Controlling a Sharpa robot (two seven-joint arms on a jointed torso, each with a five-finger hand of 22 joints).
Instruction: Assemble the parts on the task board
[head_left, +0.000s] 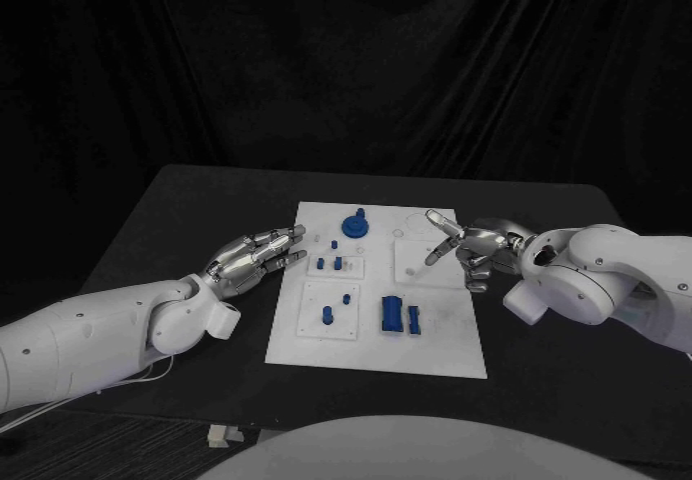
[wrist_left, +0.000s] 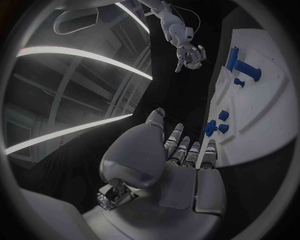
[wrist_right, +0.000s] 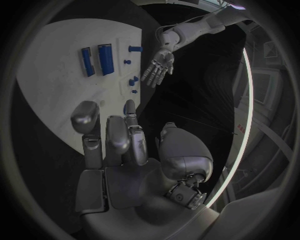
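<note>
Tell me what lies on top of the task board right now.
On the task board: a round blue part at the far end, small blue pegs mid-board, and two upright blue blocks nearer. The right robot hand hangs over its right edge, hiding what lies beneath.

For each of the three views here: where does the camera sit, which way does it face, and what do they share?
Head view: on the robot's head, looking down at the task board; left hand and right hand flank it.
Left wrist view: behind the left hand, facing across the board toward the right hand.
Right wrist view: behind the right hand, facing the board and the left hand.
All share the board's blue parts.
</note>
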